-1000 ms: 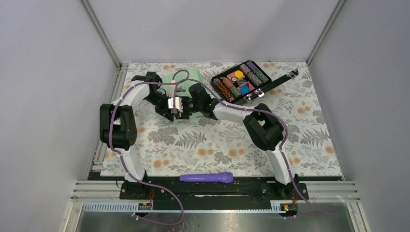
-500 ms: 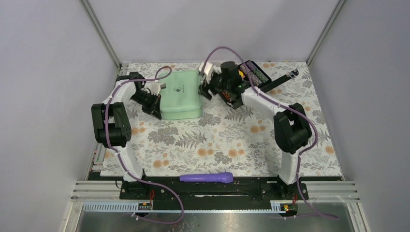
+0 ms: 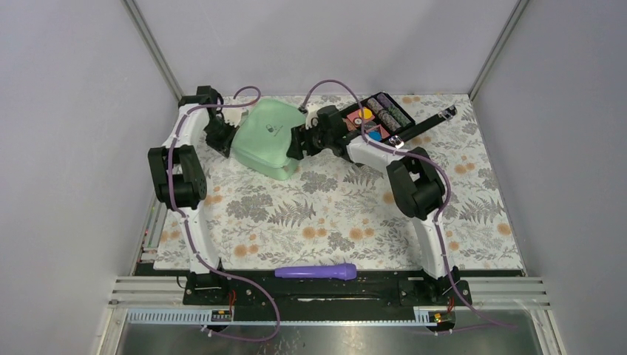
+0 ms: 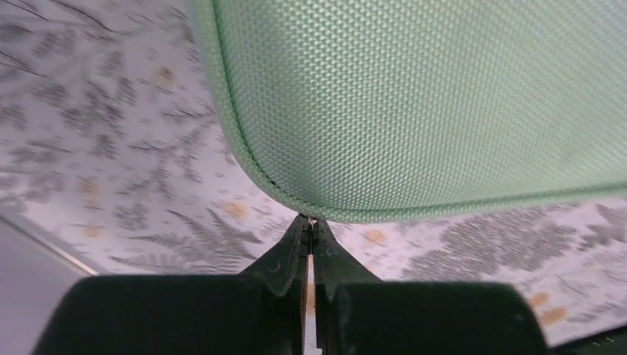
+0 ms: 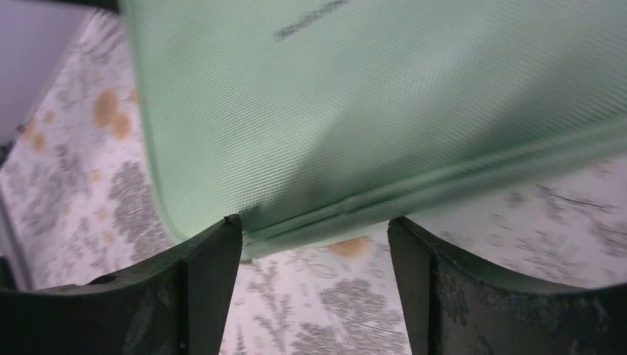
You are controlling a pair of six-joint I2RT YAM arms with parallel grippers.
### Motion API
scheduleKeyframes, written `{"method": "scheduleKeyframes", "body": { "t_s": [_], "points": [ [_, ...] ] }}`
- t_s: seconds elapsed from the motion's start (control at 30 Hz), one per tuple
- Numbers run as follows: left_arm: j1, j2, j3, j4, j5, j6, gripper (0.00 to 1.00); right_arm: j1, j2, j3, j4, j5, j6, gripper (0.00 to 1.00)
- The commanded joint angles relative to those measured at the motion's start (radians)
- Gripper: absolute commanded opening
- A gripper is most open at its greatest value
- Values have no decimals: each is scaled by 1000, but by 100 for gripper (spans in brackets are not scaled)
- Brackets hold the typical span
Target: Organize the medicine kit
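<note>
Left arm [image 3: 180, 151] is reaching along the left edge toward the far-left corner, with its wrist bending in toward the kit [image 3: 266, 137]. Left gripper [image 4: 309, 223] is pressing its fingers together, tips meeting the kit's seam. Whether they are nipping a sliver of that seam cannot be told.

Right arm [image 3: 403, 185] is stretching from the near edge toward the far edge, then folding left across the case [image 3: 399, 118]. Right gripper [image 5: 314, 224] is holding its fingers [image 5: 211, 259] wide apart, and the kit's lower edge is running across the gap between them.

The kit is sitting closed near the far edge, left of centre, between the two grippers. It is lying askew, with its near side wall showing. A small dark logo is showing on its lid.

The case is lying open toward the far-right corner, holding rolls [image 3: 390, 111] and coloured discs [image 3: 364, 115]. The right arm is covering its left part.

A purple rod [image 3: 316, 271] is lying along the near edge.

Both wrist views are showing mint mesh and the fern-print cloth [image 3: 333, 214]. The kit's contents are hidden.
</note>
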Motion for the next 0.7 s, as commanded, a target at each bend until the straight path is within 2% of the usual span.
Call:
{"method": "scheduleKeyframes", "body": {
  "t_s": [0.0, 0.17, 0.23, 0.37, 0.43, 0.5, 0.63, 0.67],
  "points": [
    [-33, 69, 149, 32, -97, 79, 0, 93, -28, 42, 70, -193, 89, 78],
    [-62, 155, 267, 33, -66, 73, 0, 132, -95, 5, 103, -262, 81, 80],
    [-67, 162, 273, 33, -45, 76, 0, 122, -150, -15, 46, -325, -32, 80],
    [-67, 135, 214, 48, 15, 97, 0, 76, -238, 11, -169, -501, -400, 80],
    [-68, 108, 154, 78, 41, 98, 0, 69, -245, 61, -317, -494, -672, 81],
    [-69, 87, 121, 93, 64, 95, 0, 70, -235, 87, -387, -462, -903, 81],
    [-80, 72, 99, 93, 64, 89, 0, 72, -162, 159, -446, -381, -1247, 81],
    [-93, 67, 93, 93, 62, 96, 0, 71, -135, 194, -481, -373, -1289, 81]
  ]
}}
